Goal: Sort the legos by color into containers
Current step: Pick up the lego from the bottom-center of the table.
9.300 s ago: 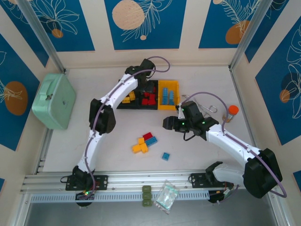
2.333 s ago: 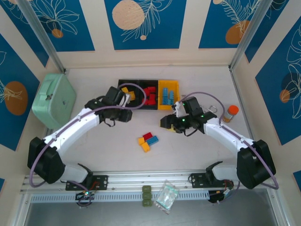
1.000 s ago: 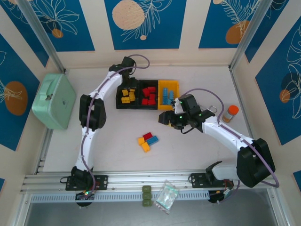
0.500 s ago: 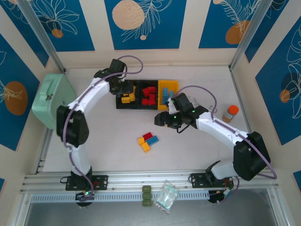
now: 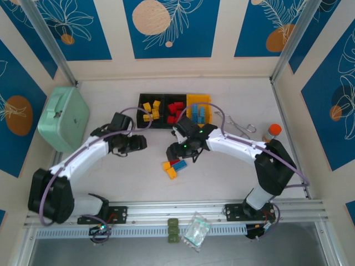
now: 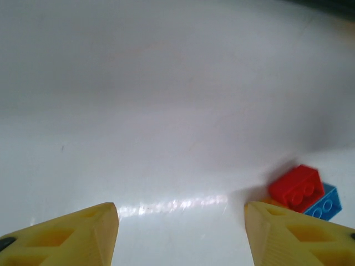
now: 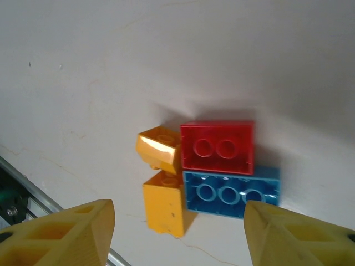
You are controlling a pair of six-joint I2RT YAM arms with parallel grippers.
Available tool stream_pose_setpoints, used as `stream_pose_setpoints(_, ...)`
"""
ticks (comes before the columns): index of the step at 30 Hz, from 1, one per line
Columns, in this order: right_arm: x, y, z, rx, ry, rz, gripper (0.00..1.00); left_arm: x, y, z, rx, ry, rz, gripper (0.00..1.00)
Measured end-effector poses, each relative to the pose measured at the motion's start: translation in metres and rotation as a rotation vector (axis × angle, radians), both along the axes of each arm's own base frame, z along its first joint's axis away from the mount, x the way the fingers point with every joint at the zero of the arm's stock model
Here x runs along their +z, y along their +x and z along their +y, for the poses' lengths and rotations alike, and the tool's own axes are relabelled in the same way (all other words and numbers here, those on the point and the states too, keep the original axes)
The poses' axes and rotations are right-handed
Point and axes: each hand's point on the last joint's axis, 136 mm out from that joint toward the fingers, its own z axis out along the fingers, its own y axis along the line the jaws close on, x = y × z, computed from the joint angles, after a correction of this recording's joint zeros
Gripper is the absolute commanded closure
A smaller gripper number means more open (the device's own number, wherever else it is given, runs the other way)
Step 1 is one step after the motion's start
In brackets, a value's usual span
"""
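Several loose legos lie together on the table: a red lego (image 7: 217,147), a blue lego (image 7: 230,191) and two yellow legos (image 7: 160,148) (image 7: 163,208). My right gripper (image 7: 177,213) (image 5: 177,152) hovers open just above this cluster, nothing between its fingers. My left gripper (image 6: 180,221) (image 5: 140,143) is open and empty over bare table to the left, with the red lego (image 6: 297,187) and blue lego (image 6: 324,204) beyond its right finger. The containers (image 5: 191,126) stand in a row at the back, holding yellow, red and blue legos.
A mint-green case (image 5: 64,119) sits at the far left and an orange-capped bottle (image 5: 273,132) at the right. A wire clip (image 5: 237,126) lies right of the containers. Olive blocks (image 5: 173,230) and a clear bag (image 5: 197,228) rest on the front rail.
My left arm has swung back from the yellow-filled container to the table left of the cluster, its jaws widening. The right gripper has moved left and down over the loose legos.
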Motion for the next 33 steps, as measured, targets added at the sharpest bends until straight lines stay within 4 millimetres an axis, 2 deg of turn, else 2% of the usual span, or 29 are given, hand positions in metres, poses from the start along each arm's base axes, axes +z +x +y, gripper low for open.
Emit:
stream_pose_setpoints(6, -0.02, -0.009, 0.025, 0.056, -0.04, 0.044, 0.4, -0.014, -0.034, 0.018, 0.096, -0.038, 0.021, 0.36)
stream_pose_setpoints(9, -0.028, -0.01, 0.031, 0.067, -0.064, 0.063, 0.4, -0.021, -0.042, 0.025, 0.135, -0.048, 0.041, 0.36)
stream_pose_setpoints(14, -0.036, -0.011, 0.036, 0.074, -0.098, 0.088, 0.41, -0.026, -0.044, 0.026, 0.159, -0.06, 0.059, 0.36)
stream_pose_setpoints(21, -0.04, -0.015, 0.043, 0.1, -0.121, 0.103, 0.49, -0.025, -0.042, 0.025, 0.162, -0.071, 0.054, 0.36)
stream_pose_setpoints(33, -0.05, -0.015, 0.065, 0.16, -0.15, 0.104, 0.46, -0.029, -0.053, 0.033, 0.194, -0.07, 0.074, 0.36)
